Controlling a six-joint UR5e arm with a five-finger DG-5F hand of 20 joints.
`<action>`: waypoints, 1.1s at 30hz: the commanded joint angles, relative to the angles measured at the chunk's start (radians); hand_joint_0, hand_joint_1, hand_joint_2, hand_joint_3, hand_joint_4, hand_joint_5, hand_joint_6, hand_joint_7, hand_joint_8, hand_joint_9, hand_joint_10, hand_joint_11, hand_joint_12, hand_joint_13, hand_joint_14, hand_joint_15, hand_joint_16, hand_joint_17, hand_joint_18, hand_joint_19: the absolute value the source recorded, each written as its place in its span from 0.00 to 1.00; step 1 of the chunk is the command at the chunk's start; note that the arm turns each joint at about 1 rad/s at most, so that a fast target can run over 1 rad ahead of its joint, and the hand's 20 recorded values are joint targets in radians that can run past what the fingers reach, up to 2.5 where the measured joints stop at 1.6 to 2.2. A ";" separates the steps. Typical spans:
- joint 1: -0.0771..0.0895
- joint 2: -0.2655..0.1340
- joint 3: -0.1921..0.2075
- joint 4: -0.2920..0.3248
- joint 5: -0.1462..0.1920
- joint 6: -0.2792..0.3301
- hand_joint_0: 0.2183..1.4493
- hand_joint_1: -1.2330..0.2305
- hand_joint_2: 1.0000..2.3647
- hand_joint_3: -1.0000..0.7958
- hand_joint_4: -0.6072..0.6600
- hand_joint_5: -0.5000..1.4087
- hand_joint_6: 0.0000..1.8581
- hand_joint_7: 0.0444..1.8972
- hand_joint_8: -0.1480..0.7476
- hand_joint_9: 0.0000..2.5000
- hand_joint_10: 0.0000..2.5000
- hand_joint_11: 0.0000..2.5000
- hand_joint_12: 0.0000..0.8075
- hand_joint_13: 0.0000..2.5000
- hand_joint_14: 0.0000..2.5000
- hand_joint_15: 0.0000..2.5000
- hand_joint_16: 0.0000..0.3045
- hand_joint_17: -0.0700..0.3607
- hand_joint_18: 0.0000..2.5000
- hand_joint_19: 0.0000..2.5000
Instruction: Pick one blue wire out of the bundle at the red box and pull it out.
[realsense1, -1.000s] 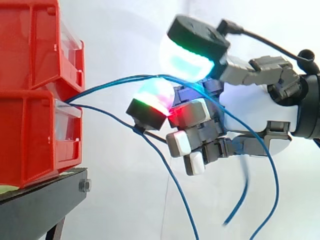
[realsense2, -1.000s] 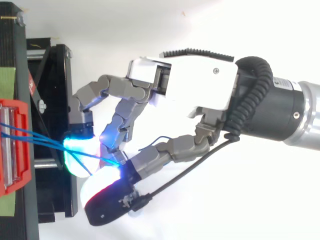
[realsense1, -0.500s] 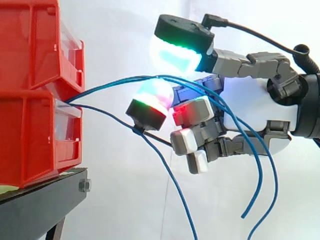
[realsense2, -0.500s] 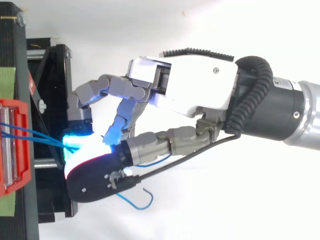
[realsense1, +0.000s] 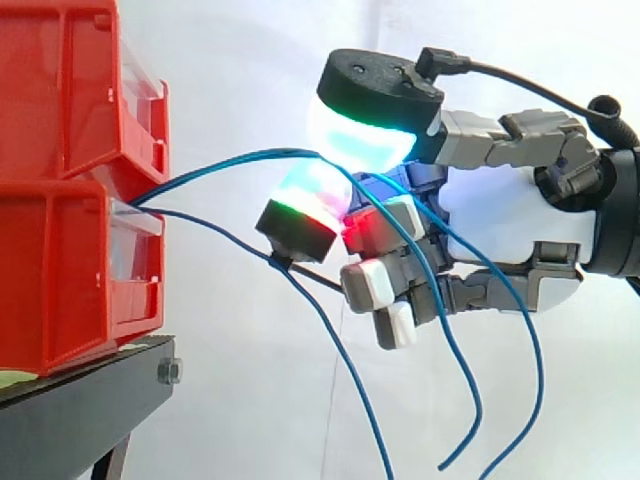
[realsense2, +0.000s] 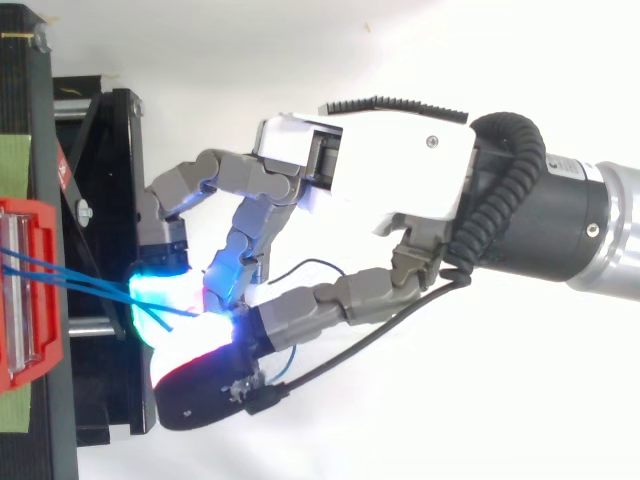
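Note:
Several thin blue wires (realsense1: 230, 160) come out between the two stacked red bins (realsense1: 70, 270) at the left and arch right. My hand (realsense1: 500, 215) reaches in from the right. Its thumb pad (realsense1: 362, 135) presses down towards a glowing fingertip (realsense1: 312, 200), and the upper blue wires pass between the two, pinched there. Their tails hang down past the curled fingers to the bottom edge. One lower blue wire (realsense1: 330, 350) runs free under the hand. From above, the hand (realsense2: 370, 170) meets the wires (realsense2: 60, 280) just off the red bin (realsense2: 30, 290).
The bins sit on a black stand (realsense1: 80, 405), whose frame (realsense2: 110, 200) lies under the fingertips in the top view. A white curtain fills the background. There is open space below and to the right of the bins.
The thumb lifted away and has now come back down onto the upper wires against the fingertip. The loose wire tails have shifted slightly below the hand.

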 joint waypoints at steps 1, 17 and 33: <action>0.000 0.000 0.000 0.000 0.000 -0.003 0.37 0.16 0.00 0.30 0.71 0.17 0.47 0.57 0.67 0.44 0.01 0.45 0.61 0.46 0.01 0.27 0.20 0.48 0.43 0.25; 0.000 0.000 0.000 0.000 0.000 -0.008 0.31 0.44 0.01 0.35 0.71 0.22 0.38 0.64 0.69 0.55 0.01 0.39 0.62 0.51 0.01 0.27 0.20 0.49 0.46 0.27; 0.000 0.000 0.001 0.000 0.000 -0.008 0.34 0.21 0.02 0.42 0.67 0.19 0.47 0.64 0.69 0.52 0.01 0.46 0.60 0.50 0.01 0.28 0.20 0.48 0.45 0.25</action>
